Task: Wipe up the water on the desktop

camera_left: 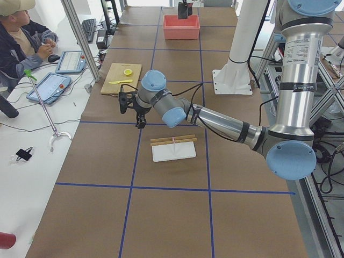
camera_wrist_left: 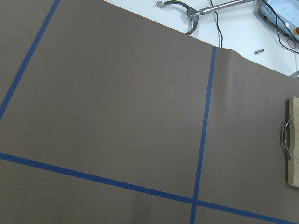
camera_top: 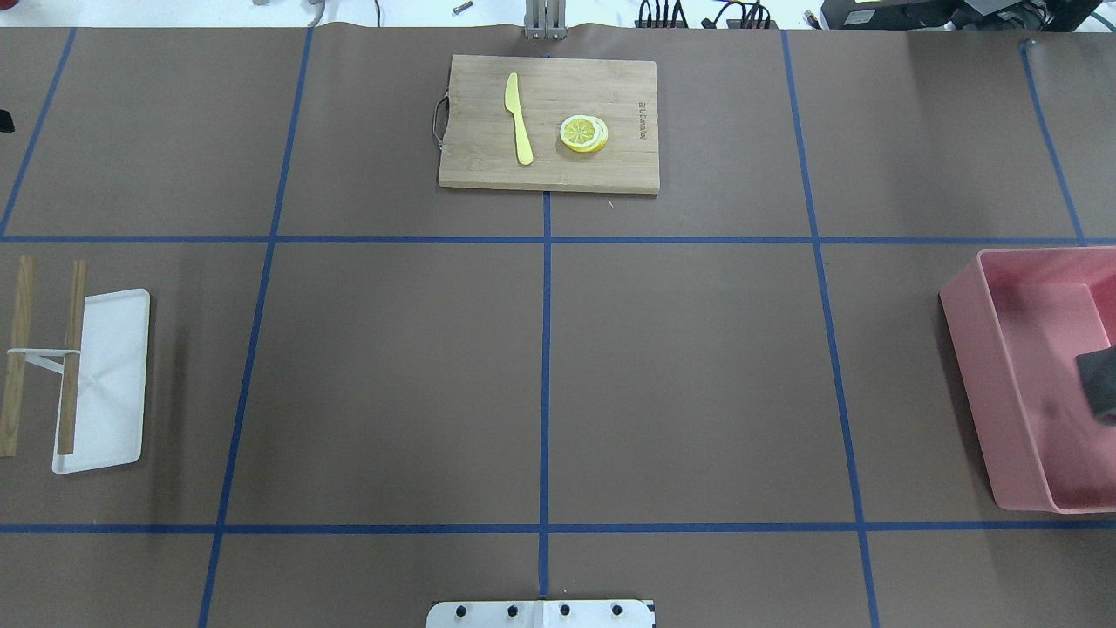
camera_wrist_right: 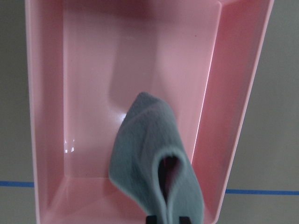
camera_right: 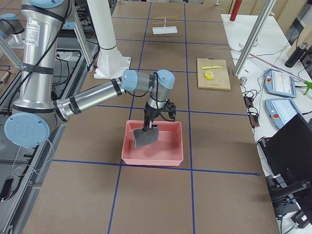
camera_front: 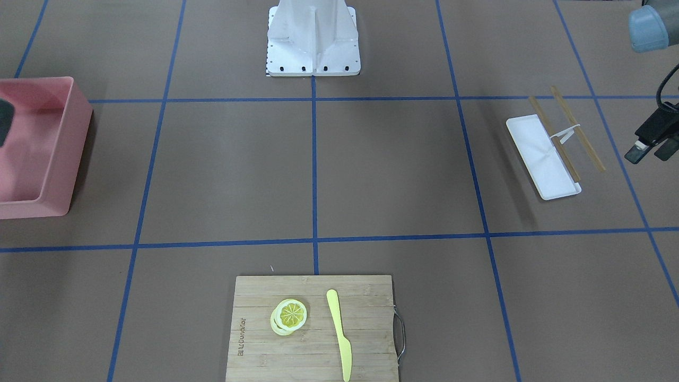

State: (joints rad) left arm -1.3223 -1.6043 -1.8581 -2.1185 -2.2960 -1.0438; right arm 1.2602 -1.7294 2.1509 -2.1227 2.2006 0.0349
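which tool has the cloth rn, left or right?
The right tool: it is opening to release the grey cloth over the pink bin. The left tool is empty and open, near the white tray.

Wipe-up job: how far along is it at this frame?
Done: nothing I can confirm; no wet patch shows on the desktop in any view. In hand: the right gripper is opening to release the grey cloth, which hangs over the pink bin. The left gripper hangs open and empty beside the white tray. Left: whether wiping lies ahead cannot be told.
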